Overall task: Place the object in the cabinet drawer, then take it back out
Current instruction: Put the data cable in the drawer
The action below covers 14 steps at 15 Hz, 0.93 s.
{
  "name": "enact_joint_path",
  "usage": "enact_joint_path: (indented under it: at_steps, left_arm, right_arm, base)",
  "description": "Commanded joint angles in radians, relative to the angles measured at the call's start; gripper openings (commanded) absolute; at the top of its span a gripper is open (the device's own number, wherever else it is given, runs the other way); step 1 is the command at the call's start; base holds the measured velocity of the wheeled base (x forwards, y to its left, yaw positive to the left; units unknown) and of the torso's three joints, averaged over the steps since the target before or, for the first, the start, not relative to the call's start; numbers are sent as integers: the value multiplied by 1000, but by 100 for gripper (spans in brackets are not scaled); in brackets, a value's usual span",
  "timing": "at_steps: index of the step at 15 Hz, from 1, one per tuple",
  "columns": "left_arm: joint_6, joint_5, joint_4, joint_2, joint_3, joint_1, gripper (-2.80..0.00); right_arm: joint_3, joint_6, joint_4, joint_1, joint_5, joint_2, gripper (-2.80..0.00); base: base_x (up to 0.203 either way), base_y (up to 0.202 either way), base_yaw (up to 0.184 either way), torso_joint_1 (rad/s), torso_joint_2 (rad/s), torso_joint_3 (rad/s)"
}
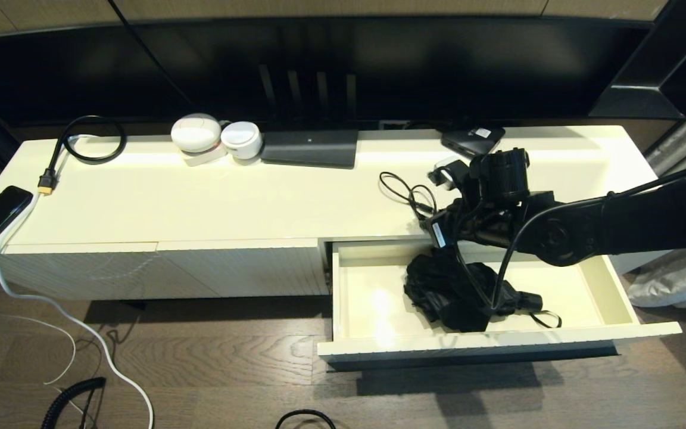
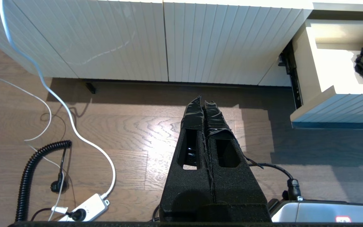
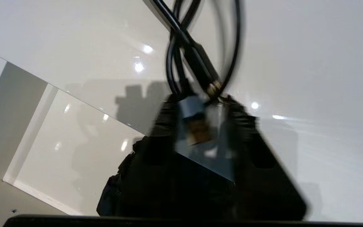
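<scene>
Right gripper (image 3: 200, 126): fingers closed on a small grey adapter block (image 3: 197, 121) with a looped black cable (image 3: 200, 67), held over the cabinet top (image 1: 200, 202) at its front edge. Cabinet drawer (image 1: 617, 298): pulled open below the fingers, holding a crumpled black folding umbrella (image 1: 456, 289). Left gripper (image 2: 204, 108): fingers pressed together, parked above the wood floor (image 2: 131, 126).

Glossy smooth cabinet top (image 1: 230, 202), ribbed cabinet drawer (image 1: 498, 344) front, matt wood-grain floor (image 1: 218, 369)

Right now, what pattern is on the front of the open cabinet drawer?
Vertical ribbing in cream-white on the cabinet drawer front; clearest in the left wrist view.
</scene>
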<state>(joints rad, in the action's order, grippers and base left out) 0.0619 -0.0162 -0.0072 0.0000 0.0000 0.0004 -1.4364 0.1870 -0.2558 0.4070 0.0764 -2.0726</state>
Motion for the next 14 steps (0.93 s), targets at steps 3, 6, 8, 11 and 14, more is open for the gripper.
enact_joint_path:
  at_steps: [3,6,8,11,14]
  left_arm:
    - [1,-1,0,0,0,0,-280]
    - [1,-1,0,0,0,1,-280]
    - [1,-1,0,0,0,0,-280]
    - [1,-1,-1,0,0,1,-280]
    - [1,-1,0,0,0,0,-280]
  right_arm:
    - [-2,3,-3,9,2,19,-280]
    - [-1,9,1,11,13,55,-280]
    - [8,14,0,10,13,74,-280]
    - [45,17,2,10,14,135,-280]
    - [123,34,4,6,19,224,-280]
  base:
    - [0,0,0,0,0,0]
    - [0,0,0,0,0,0]
    - [0,0,0,0,0,0]
    - [0,0,0,0,0,0]
    - [0,0,0,0,0,0]
